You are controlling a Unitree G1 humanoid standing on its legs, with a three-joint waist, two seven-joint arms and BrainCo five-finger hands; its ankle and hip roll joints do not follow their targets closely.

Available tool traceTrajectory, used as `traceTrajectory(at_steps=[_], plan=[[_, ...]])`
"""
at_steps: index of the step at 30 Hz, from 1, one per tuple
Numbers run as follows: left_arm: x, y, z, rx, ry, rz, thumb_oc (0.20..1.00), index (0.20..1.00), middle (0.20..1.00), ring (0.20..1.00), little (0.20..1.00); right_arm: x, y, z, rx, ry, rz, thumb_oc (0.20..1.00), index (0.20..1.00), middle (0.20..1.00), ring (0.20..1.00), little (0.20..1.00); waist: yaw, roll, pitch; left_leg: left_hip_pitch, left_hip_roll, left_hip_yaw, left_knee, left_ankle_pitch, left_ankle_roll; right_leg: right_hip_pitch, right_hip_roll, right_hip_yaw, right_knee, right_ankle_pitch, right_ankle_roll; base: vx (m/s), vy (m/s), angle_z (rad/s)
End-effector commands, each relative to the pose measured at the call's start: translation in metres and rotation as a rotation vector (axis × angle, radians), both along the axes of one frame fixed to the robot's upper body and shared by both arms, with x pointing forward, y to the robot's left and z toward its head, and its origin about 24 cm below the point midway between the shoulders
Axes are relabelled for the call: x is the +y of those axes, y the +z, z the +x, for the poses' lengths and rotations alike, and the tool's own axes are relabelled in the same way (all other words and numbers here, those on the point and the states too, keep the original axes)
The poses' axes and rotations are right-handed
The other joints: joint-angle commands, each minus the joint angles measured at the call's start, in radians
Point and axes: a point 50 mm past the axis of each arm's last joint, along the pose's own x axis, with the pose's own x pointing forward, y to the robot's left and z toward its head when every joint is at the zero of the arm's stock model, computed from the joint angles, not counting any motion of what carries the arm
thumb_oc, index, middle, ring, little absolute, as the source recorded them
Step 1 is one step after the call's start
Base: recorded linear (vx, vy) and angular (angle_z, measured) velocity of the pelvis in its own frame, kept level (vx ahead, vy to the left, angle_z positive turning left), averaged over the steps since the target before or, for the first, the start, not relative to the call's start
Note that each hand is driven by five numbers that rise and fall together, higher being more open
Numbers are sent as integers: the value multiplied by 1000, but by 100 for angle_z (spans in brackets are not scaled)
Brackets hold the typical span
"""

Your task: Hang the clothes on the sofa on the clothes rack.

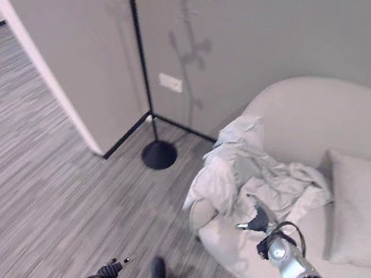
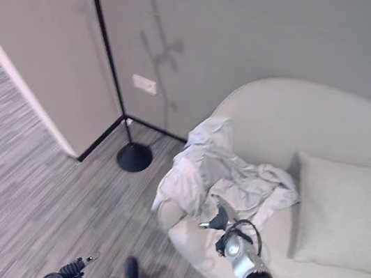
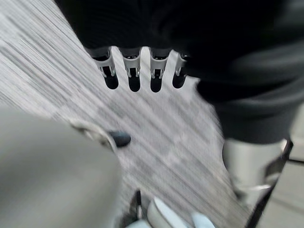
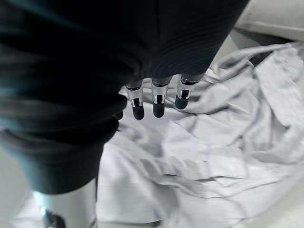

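— Grey striped carpet [image 1: 31,178], plain wall, and that pale round sofa [image 2: 357,124] tucked in the corner. See the clothes [image 1: 257,175]? One crumpled light heap, draped over the sofa's left end beside the cushion [image 1: 365,210].

— And the clothes rack [image 1: 144,87]?

— Black pole on a round base, standing close to the sofa, by the wall corner. Nothing hangs on what I can see of it.

— So it's at the picking-up stage?

— I'd say so. The right hand [image 4: 156,102] hovers just over the cloth, fingers straight and side by side, holding nothing. The left hand [image 3: 137,76] hangs low over the floor, fingers loose, also empty.

— Next?

— My guess: lower the right hand into the heap and close on a thick fold, near a collar if it can find one, so the garment lifts clear without dragging.
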Motion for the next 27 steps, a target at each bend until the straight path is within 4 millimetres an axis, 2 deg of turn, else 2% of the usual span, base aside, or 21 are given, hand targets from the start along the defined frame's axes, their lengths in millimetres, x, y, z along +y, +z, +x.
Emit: traceTrajectory(at_steps=[1, 4, 6, 7, 9, 10, 12, 15, 16, 17, 18, 19, 20, 21, 23, 24, 26, 27], plan=[[2, 8, 26, -69, -67, 48, 1000, 1000, 1000, 1000, 1000, -26, 55, 42, -255, -165, -31, 1000, 1000, 1000, 1000, 1000, 49, -35, 95, -100, 117, -80, 107, 31, -121, 8, -49, 4, -47, 98, -14, 0, 0, 0], [2, 10, 31, -89, -87, 59, 1000, 1000, 1000, 1000, 1000, -38, 68, 47, -312, -231, -10, 1000, 1000, 1000, 1000, 1000, 62, -19, 104, -144, 113, -94, 126, 29, -120, -15, -53, 4, -46, 100, -11, 26, 20, 12], [0, 12, 36, -106, -136, 78, 1000, 1000, 1000, 1000, 1000, -49, 97, 59, -447, -302, 76, 1000, 1000, 1000, 1000, 1000, 76, 2, 113, -194, 104, -106, 150, 16, -115, -45, -60, 1, -39, 97, -6, 80, 49, 13], [-2, 13, 38, -113, -155, 82, 1000, 1000, 1000, 1000, 1000, -53, 103, 61, -477, -318, 84, 1000, 1000, 1000, 1000, 1000, 83, 7, 117, -211, 101, -112, 161, 10, -113, -50, -62, -3, -36, 95, -5, 54, 34, 8], [-2, 13, 39, -118, -167, 88, 1000, 1000, 1000, 1000, 1000, -55, 110, 63, -511, -333, 107, 1000, 1000, 1000, 1000, 1000, 87, 12, 120, -228, 100, -118, 174, 6, -112, -55, -65, -6, -34, 94, -5, 48, 29, 18], [-3, 15, 41, -126, -188, 99, 1000, 1000, 1000, 1000, 1000, -53, 119, 69, -545, -352, 177, 1000, 1000, 1000, 1000, 1000, 102, 24, 136, -267, 95, -128, 216, -16, -104, -66, -74, -11, -31, 96, -2, 52, 37, 20], [-3, 15, 42, -128, -191, 100, 1000, 1000, 1000, 1000, 1000, -49, 120, 72, -542, -339, 195, 1000, 1000, 1000, 1000, 1000, 106, 25, 143, -285, 95, -130, 237, -25, -100, -69, -78, -11, -31, 98, -1, 35, 30, 9], [-3, 14, 42, -119, -200, 104, 1000, 1000, 1000, 1000, 1000, -20, 119, 82, -488, -230, 279, 1000, 1000, 1000, 1000, 1000, 123, 21, 159, -335, 95, -126, 297, -57, -87, -74, -89, -10, -33, 98, -1, 27, 43, 4], [-3, 14, 42, -119, -200, 104, 1000, 1000, 1000, 1000, 1000, -20, 119, 82, -488, -230, 279, 1000, 1000, 1000, 1000, 1000, 123, 21, 158, -335, 95, -127, 298, -58, -87, -75, -89, -10, -32, 98, -1, 77, -5, -3], [-3, 12, 38, -101, -203, 104, 1000, 1000, 1000, 1000, 1000, -2, 117, 86, -461, -169, 328, 1000, 1000, 1000, 1000, 1000, 128, 14, 164, -345, 98, -133, 336, -96, -94, -60, -91, -9, -33, 84, -1, 70, -11, -1], [-3, 12, 38, -101, -203, 104, 1000, 1000, 1000, 1000, 1000, -2, 117, 86, -461, -169, 328, 1000, 1000, 1000, 1000, 1000, 128, 14, 164, -346, 98, -133, 338, -96, -93, -61, -91, -9, -33, 84, -1, 93, 9, -7], [-2, 11, 36, -92, -204, 105, 1000, 1000, 1000, 1000, 1000, 11, 109, 86, -403, -120, 349, 1000, 1000, 1000, 1000, 1000, 131, 8, 166, -363, 100, -132, 370, -116, -87, -59, -93, -10, -31, 76, -4, 31, 26, -7], [-2, 11, 35, -94, -205, 103, 1000, 1000, 1000, 1000, 1000, 15, 105, 85, -370, -103, 352, 1000, 1000, 1000, 1000, 1000, 133, 6, 167, -372, 100, -131, 385, -122, -85, -57, -95, -11, -31, 76, -4, 53, 32, -9], [-3, 12, 35, -99, -212, 96, 1000, 1000, 1000, 1000, 1000, 20, 91, 82, -273, -86, 341, 1000, 1000, 1000, 1000, 1000, 136, 2, 166, -389, 101, -136, 406, -129, -83, -51, -94, -17, -35, 75, -4, 30, 12, -3], [-2, 11, 33, -97, -221, 95, 1000, 1000, 1000, 1000, 1000, 20, 86, 81, -234, -89, 333, 442, 442, 442, 442, 442, 138, -2, 163, -395, 101, -140, 410, -130, -83, -50, -93, -20, -37, 76, -4, 31, -3, 3], [-1, 11, 32, -95, -230, 95, 1000, 1000, 1000, 1000, 1000, 20, 84, 81, -210, -96, 339, 200, 200, 200, 200, 200, 137, -7, 160, -400, 100, -140, 411, -132, -81, -52, -92, -20, -38, 78, -4, 32, -6, 5], [-1, 12, 33, -98, -243, 99, 1000, 1000, 1000, 1000, 1000, 20, 82, 81, -185, -98, 339, 200, 200, 200, 200, 200, 136, -13, 158, -402, 99, -137, 409, -132, -81, -53, -90, -21, -41, 80, -3, 15, -8, 4], [1, 12, 33, -94, -254, 102, 1000, 1000, 1000, 1000, 1000, 19, 76, 79, -140, -98, 318, 200, 200, 200, 200, 200, 133, -26, 156, -413, 100, -139, 416, -134, -81, -53, -88, -23, -47, 82, -2, 0, 0, 0]])
